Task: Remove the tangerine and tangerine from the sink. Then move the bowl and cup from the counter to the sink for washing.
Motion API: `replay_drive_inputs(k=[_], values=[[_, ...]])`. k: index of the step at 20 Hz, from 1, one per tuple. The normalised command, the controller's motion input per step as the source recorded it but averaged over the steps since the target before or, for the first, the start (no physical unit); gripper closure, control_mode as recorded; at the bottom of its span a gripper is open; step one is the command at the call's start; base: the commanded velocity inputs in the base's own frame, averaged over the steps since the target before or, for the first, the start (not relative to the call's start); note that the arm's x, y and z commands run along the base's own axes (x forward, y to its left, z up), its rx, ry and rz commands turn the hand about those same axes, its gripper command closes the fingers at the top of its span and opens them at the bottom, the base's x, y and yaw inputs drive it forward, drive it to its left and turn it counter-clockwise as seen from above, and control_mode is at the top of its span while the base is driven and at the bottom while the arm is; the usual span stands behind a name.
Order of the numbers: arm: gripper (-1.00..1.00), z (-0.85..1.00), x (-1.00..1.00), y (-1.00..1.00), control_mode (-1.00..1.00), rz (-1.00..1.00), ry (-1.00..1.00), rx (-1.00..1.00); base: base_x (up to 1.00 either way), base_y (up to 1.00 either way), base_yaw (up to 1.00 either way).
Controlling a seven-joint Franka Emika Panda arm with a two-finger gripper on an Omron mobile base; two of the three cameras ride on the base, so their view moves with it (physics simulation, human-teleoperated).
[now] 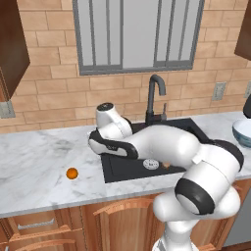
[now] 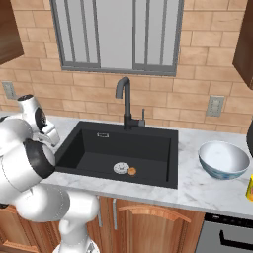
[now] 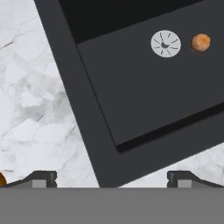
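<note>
White marble tabletop (image 1: 39,162) with grey veins runs along the brick wall, over wooden cabinets. Black rectangular sink (image 2: 163,173) is recessed into it; dark curved faucet (image 2: 126,101) stands at the back rim. Bright orange tangerine (image 1: 72,173) lies on the marble left of the sink, near the front edge. Duller tan-orange tangerine (image 2: 132,171) rests on the basin floor, just beside the round silver drain (image 2: 121,168). White bluish bowl (image 2: 224,159) sits upright on the marble right of the sink; yellow cup (image 2: 250,188) at the far right edge, partly cut off.
</note>
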Motion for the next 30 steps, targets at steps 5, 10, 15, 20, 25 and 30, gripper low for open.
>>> replay_drive_inputs(k=[5, 10, 15, 20, 25, 30], values=[[-1.00, 0.02, 0.00, -0.36, -1.00, 0.07, 0.00, 0.00, 0.00, 0.00, 0.00], [-1.00, 0.01, 0.01, -0.36, -1.00, 0.06, 0.01, 0.00, 0.00, 0.00, 0.00], [-1.00, 0.00, 0.03, -0.34, -1.00, 0.06, 0.01, 0.00, 0.00, 0.00, 0.00], [-1.00, 0.00, 0.00, -0.37, -1.00, 0.05, 0.00, 0.00, 0.00, 0.00, 0.00], [-1.00, 0.00, 0.00, -0.38, -1.00, 0.04, 0.00, 0.00, 0.00, 0.00, 0.00], [-1.00, 0.00, 0.00, -0.36, -1.00, 0.04, 0.00, 0.00, 0.00, 0.00, 0.00]])
